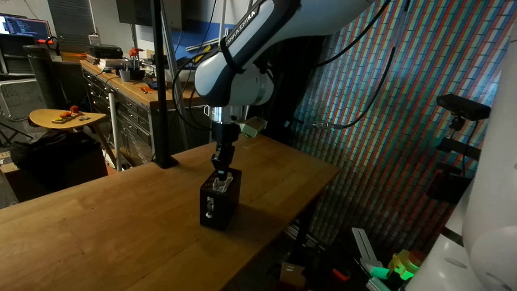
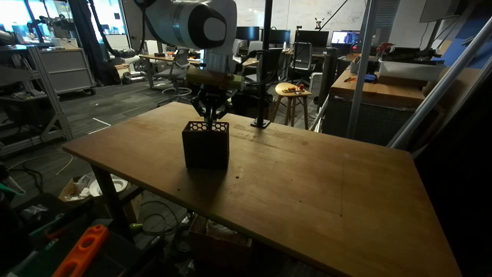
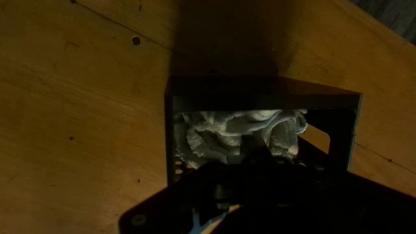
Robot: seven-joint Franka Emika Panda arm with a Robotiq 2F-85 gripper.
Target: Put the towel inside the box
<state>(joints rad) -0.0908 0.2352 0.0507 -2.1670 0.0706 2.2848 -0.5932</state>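
Note:
The black box (image 1: 225, 208) stands upright on the wooden table, open at the top, with a slot in one side and hexagon holes in another. It also shows in an exterior view (image 2: 205, 151) and in the wrist view (image 3: 312, 101). The white-grey towel (image 3: 211, 143) lies crumpled inside the box; part of it shows at the opening (image 1: 220, 186) and through the slot. My gripper (image 1: 222, 174) points straight down into the box's opening. Its fingers are close together (image 2: 210, 124) and shut on nothing, pushing into the towel, with the fingertips (image 3: 252, 141) among its folds. The fingertips' contact is partly hidden.
The wooden table (image 1: 101, 226) carries a black upright post (image 2: 260, 122) at its far edge. The table's near edge lies some way from the box. A cluttered workbench (image 1: 141, 95) and a small stool (image 2: 292, 91) stand beyond the table.

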